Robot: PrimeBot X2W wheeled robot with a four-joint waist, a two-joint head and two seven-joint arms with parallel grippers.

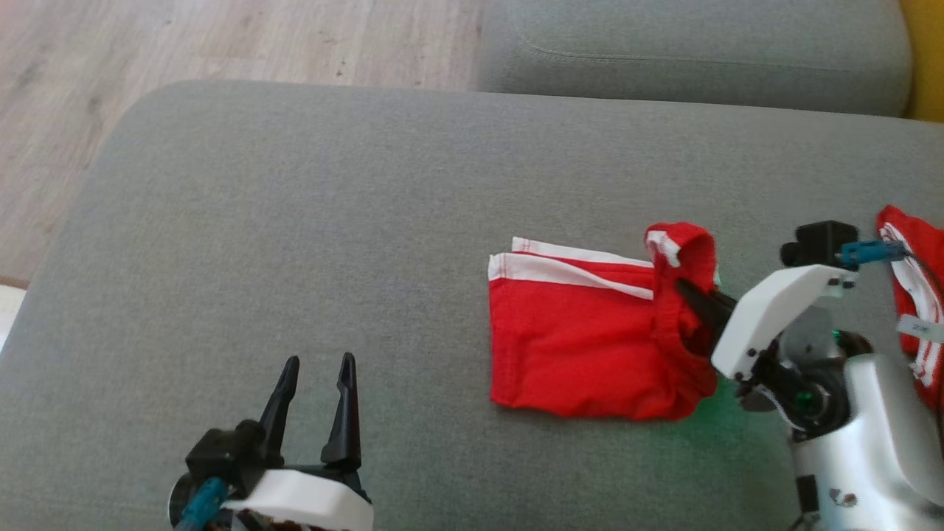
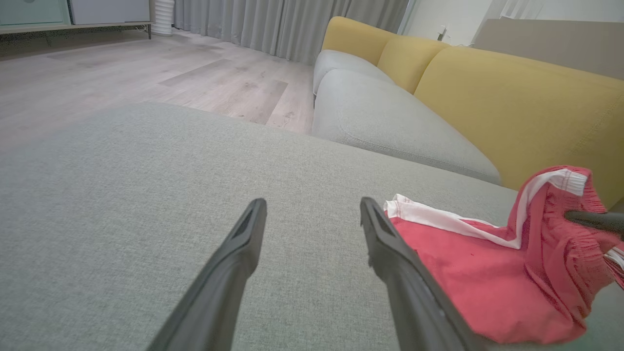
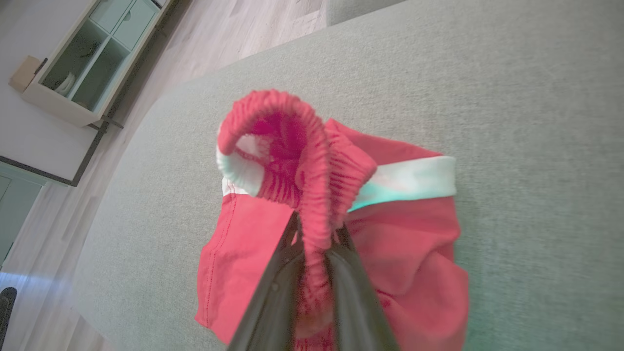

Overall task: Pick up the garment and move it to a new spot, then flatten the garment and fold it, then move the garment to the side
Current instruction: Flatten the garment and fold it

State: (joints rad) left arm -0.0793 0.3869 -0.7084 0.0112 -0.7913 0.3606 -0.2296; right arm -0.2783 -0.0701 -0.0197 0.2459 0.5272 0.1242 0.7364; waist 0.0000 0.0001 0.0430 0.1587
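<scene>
The garment point(image 1: 582, 346) is a pair of red shorts with white side stripes, lying on the grey cushion point(image 1: 332, 221) right of centre. My right gripper point(image 1: 687, 291) is shut on the elastic waistband, which stands lifted in a loop above the rest of the cloth. The right wrist view shows the ribbed waistband point(image 3: 312, 195) pinched between my two dark fingers. My left gripper point(image 1: 317, 369) stands open at the lower left, well apart from the garment point(image 2: 487, 273), with nothing between its fingers.
Another red and white cloth point(image 1: 918, 295) lies at the right edge, behind my right arm. A second grey seat cushion point(image 1: 693, 51) and yellow backrests point(image 2: 512, 97) lie beyond. Wooden floor point(image 1: 147, 51) runs along the cushion's far left edge.
</scene>
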